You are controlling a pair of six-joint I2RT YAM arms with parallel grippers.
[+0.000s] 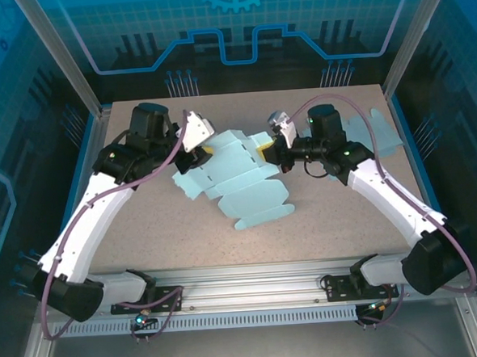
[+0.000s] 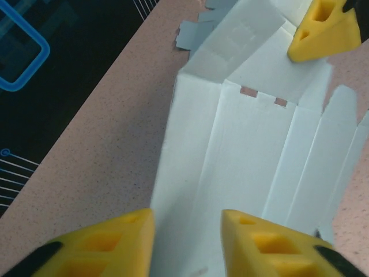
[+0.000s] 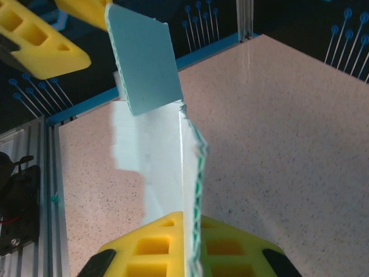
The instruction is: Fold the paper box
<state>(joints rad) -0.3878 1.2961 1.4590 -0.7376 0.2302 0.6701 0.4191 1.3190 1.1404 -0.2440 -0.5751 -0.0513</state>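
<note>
Spare blue sheet (image 1: 377, 133) on table (image 1: 331, 229) behind right arm (image 1: 385, 190). Arms angled inward: right gripper (image 3: 185, 231) pinches paper box (image 1: 238, 178) edge; left gripper (image 2: 187, 231) parted, astride a flap.

You are working in a robot lab cell: aluminium posts (image 1: 62, 52) are framing a speckled table (image 1: 322, 222), blue circuit-print panels (image 1: 230, 33) are walling it.

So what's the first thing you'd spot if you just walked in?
A big pale blue paper box, mostly flat, held up in the air above the middle of the table. The right gripper pinches one edge of it, while the left gripper sits open at the opposite end.
</note>
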